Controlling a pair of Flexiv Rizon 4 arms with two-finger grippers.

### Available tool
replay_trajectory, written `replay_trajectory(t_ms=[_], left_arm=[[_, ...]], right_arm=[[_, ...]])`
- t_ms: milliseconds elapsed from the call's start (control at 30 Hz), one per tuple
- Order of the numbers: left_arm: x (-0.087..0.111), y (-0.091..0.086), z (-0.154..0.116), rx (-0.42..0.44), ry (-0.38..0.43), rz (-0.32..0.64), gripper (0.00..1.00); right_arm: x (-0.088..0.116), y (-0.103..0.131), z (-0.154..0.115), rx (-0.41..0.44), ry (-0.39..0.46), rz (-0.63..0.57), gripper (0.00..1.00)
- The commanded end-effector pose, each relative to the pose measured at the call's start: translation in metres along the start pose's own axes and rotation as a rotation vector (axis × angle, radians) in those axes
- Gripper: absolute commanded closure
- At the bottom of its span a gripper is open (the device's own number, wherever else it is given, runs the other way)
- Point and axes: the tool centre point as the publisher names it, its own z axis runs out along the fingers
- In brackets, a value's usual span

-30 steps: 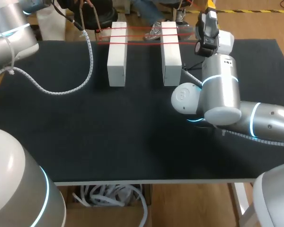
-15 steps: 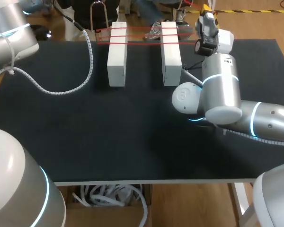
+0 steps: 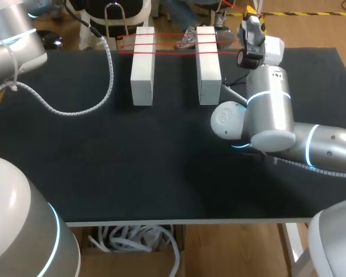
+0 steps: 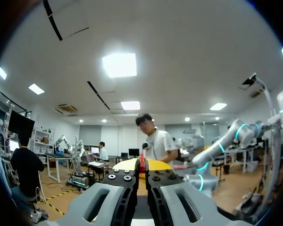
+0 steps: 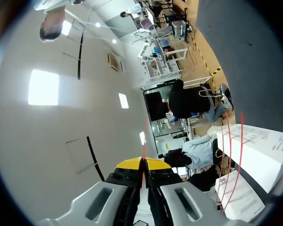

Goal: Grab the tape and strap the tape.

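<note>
The red tape (image 3: 174,52) runs in taut strands across the far ends of two white blocks (image 3: 143,63) on the counter (image 3: 161,161), presumably so the blocks act as posts for strapping. The right end effector (image 5: 143,165) is clamped on a thin red strand, which pulls it tight. The left end effector (image 4: 141,165) (unseen from the head view) is also closed, on a red sliver that is probably the tape. Only the left wrist view shows the left pinch.

L gripper (image 4: 141,165) & R gripper (image 5: 144,165) both pinched tight on tape (image 5: 145,136), fingertips nearly meeting.
</note>
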Motion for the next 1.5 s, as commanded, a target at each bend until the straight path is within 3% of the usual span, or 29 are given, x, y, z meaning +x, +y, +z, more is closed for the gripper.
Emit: replay_trajectory(t_ms=[33,133,233,267,433,600,700,800,1167,1333,1500], left_arm=[[0.001,0.000,0.000,0.001,-0.001,0.001,1.00],[0.001,0.000,-0.001,-0.028,-0.007,0.001,1.00],[0.000,0.000,-0.004,-0.193,-0.019,0.036,1.00],[0.000,0.001,-0.006,-0.300,-0.015,0.066,1.00],[-0.002,0.001,-0.015,-0.469,-0.070,0.109,1.00],[-0.002,0.008,-0.018,-0.635,-0.047,0.110,1.00],[-0.003,0.012,-0.023,-0.646,-0.051,0.085,1.00],[-0.004,0.010,-0.024,-0.593,-0.072,0.095,1.00],[-0.004,0.010,-0.024,-0.593,-0.072,0.095,1.00],[-0.008,0.004,-0.008,-0.772,0.061,0.172,1.00],[-0.010,0.001,-0.001,-0.882,0.142,0.179,1.00]], right_arm=[[0.003,0.001,-0.001,0.000,-0.007,-0.005,1.00],[0.003,0.001,-0.002,0.000,-0.007,-0.013,1.00],[0.003,0.002,-0.003,0.002,-0.009,-0.019,1.00],[0.003,0.003,-0.004,0.000,-0.013,-0.025,1.00],[0.002,0.007,-0.005,-0.007,-0.025,-0.049,1.00],[0.002,0.009,-0.005,0.003,-0.031,-0.071,1.00],[0.002,0.009,-0.006,0.012,-0.039,-0.083,1.00],[0.001,0.009,-0.006,0.020,-0.043,-0.097,1.00],[-0.002,0.006,-0.004,0.056,-0.032,-0.131,1.00],[-0.004,0.004,-0.003,0.075,-0.031,-0.152,1.00],[-0.006,0.001,-0.003,0.105,-0.041,-0.176,1.00]])
